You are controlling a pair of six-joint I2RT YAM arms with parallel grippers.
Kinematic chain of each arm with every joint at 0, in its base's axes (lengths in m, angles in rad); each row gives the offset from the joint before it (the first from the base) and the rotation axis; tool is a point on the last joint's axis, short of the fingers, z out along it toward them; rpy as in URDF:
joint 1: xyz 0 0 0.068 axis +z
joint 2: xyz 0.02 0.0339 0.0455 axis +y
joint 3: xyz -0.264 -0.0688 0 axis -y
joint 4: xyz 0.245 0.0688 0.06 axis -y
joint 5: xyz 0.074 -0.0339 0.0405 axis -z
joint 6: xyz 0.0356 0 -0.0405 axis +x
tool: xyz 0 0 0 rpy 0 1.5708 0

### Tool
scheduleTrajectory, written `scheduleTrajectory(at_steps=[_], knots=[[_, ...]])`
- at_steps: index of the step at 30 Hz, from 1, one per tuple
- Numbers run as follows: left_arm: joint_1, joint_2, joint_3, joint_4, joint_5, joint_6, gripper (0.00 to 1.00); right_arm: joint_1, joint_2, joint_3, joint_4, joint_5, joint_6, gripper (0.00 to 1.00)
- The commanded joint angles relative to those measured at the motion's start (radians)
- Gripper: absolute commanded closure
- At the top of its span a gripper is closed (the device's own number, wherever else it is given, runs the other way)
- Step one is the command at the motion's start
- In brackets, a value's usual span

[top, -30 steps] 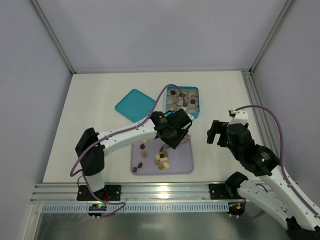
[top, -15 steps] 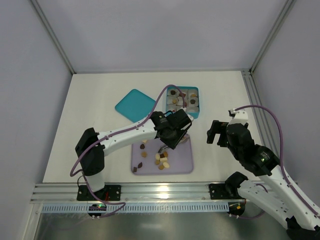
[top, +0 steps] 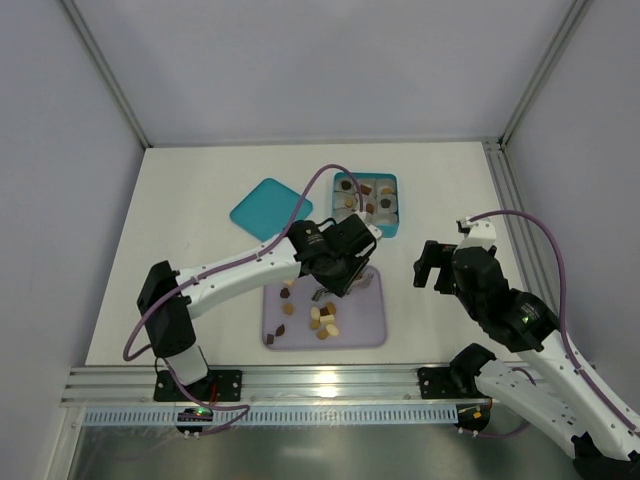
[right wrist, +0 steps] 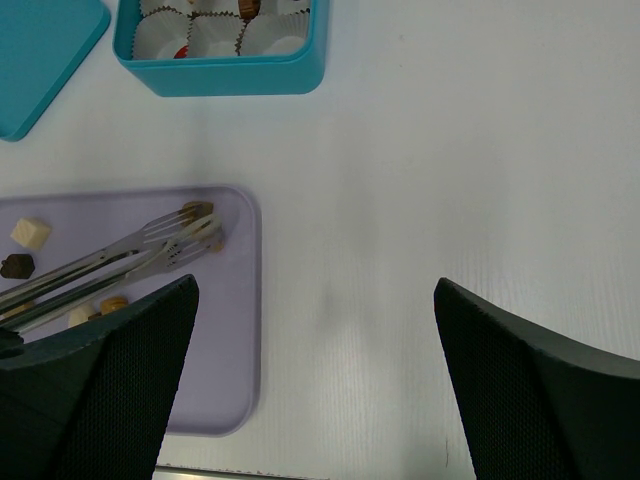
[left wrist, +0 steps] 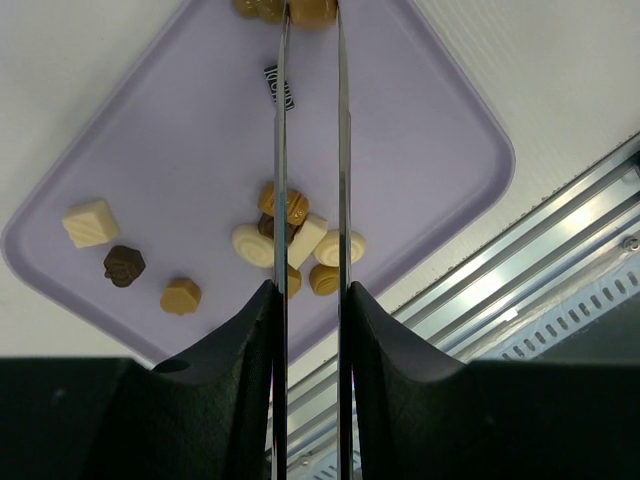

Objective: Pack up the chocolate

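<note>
Several chocolate pieces (top: 322,318) lie on a purple tray (top: 365,325); the left wrist view shows a cluster (left wrist: 300,240) of them, plus a cream cube (left wrist: 90,222) and a dark piece (left wrist: 124,265). My left gripper (top: 335,268) is above the tray and shut on metal tongs (left wrist: 281,150). A tan chocolate (left wrist: 312,10) sits between the tong tips. The tongs (right wrist: 120,262) also show in the right wrist view, low over the tray. A teal box (top: 394,215) with white cups holds a few chocolates. My right gripper (top: 432,265) is open and empty over bare table, right of the tray.
The teal lid (top: 268,208) lies left of the box. A metal rail (top: 300,385) runs along the near table edge. White walls and frame posts enclose the table.
The left arm has swung its shoulder and elbow to the left, and the gripper with the tongs has shifted slightly left over the tray. The right arm has not moved.
</note>
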Motion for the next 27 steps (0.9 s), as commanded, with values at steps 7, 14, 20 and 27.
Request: scheduleTrajectory(at_steps=[7,14,20,27], knots=[[-0.006,-0.071,0.013,-0.011,-0.006,0.014,0.68,-0.002,0.005,-0.001,0.030,0.008,-0.016,0.00],[-0.006,-0.067,-0.004,-0.010,0.001,0.015,0.68,-0.002,0.007,-0.002,0.031,0.008,-0.014,0.00],[-0.006,-0.068,-0.033,0.001,0.020,0.005,0.68,-0.002,0.008,-0.002,0.030,0.006,-0.016,0.00],[-0.012,-0.080,-0.058,-0.001,0.021,-0.001,0.68,-0.004,0.007,-0.002,0.031,0.006,-0.016,0.00]])
